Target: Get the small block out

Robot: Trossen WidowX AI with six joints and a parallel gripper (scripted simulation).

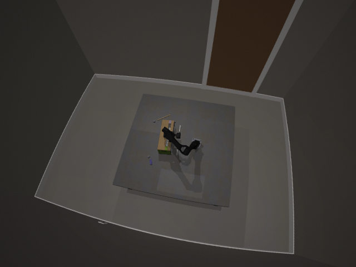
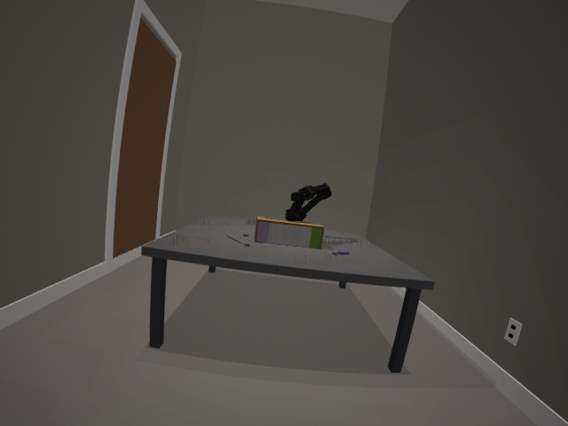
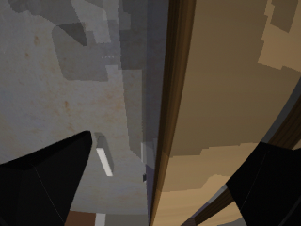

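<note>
The wooden-topped box (image 1: 161, 141) (image 2: 288, 234) (image 3: 226, 94) stands upright on the table (image 1: 215, 123) (image 2: 193, 256), with a green section at one end and a pale purple one at the other. The shelf and the small block cannot be made out; the arm and the box top hide much of the inside. My gripper (image 3: 149, 135) is open and empty, pointing down. In the wrist view its fingers lie on either side of the box's long top edge, one over the table side and one over the box side. Its height above the box is unclear.
A thin tan stick (image 1: 163, 117) (image 2: 235, 239) lies beyond the purple end. A purple piece (image 1: 151, 162) (image 2: 343, 253) lies beside a small grey piece (image 1: 148, 156) (image 2: 335, 253) near the green end. A white bar (image 1: 179, 128) (image 3: 105, 161) lies on the arm's side.
</note>
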